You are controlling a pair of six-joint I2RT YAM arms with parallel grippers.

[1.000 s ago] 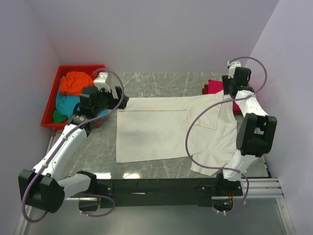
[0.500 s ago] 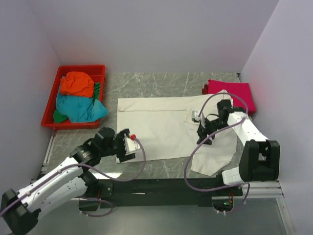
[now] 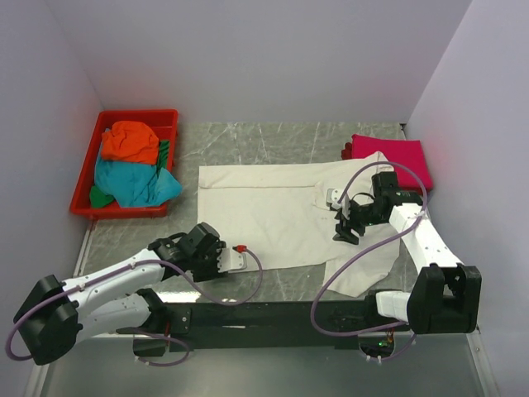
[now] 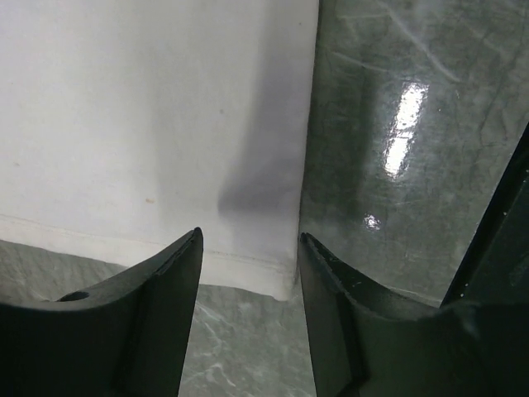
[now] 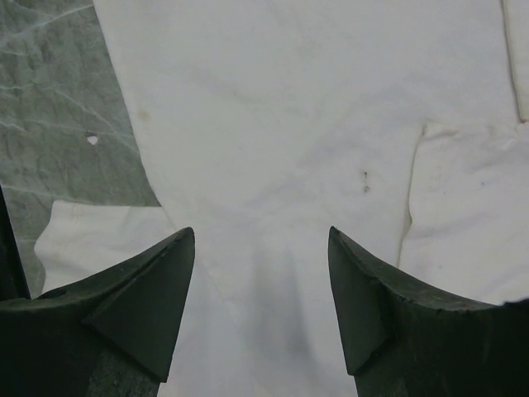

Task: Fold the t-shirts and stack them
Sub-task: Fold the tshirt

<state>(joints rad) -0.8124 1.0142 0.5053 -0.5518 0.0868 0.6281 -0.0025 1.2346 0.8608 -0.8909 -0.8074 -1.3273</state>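
From the top view, both arms have come off the far edge of the cream-white t-shirt (image 3: pixel 273 207) within the last second. The left arm was up by the red tray (image 3: pixel 83 194) and has swung back to the near-left corner of the shirt, where the left claw (image 3: pixel 235 260) now sits low at the hem. The right arm was stretched out beside the magenta t-shirt (image 3: pixel 397 153) with cloth drawn up toward it. That cloth now lies back down, and the right claw (image 3: pixel 343 230) hangs over the rumpled, doubled-over right part of the shirt. The shirt itself lies spread across the middle of the worktop (image 3: pixel 248 141). The orange t-shirt (image 3: pixel 131 141) and teal t-shirt (image 3: pixel 132 182) are still heaped in the tray.

The left wrist view shows the left claw (image 4: pixel 248 240) released, its jaws spread to either side of the hem corner of the shirt (image 4: pixel 124 124), with bare worktop (image 4: pixel 397 165) just to the right. Nothing is pinched yet.

The right wrist view shows the right claw (image 5: pixel 260 236) released too, jaws apart above flat cloth (image 5: pixel 289 107) where a seam and a folded layer meet. Grey worktop (image 5: pixel 50 124) shows at the left.

I read this as one stage finished and a fresh grab being lined up along the near side. The fold is only partly made, and nothing is stacked on the magenta shirt so far.
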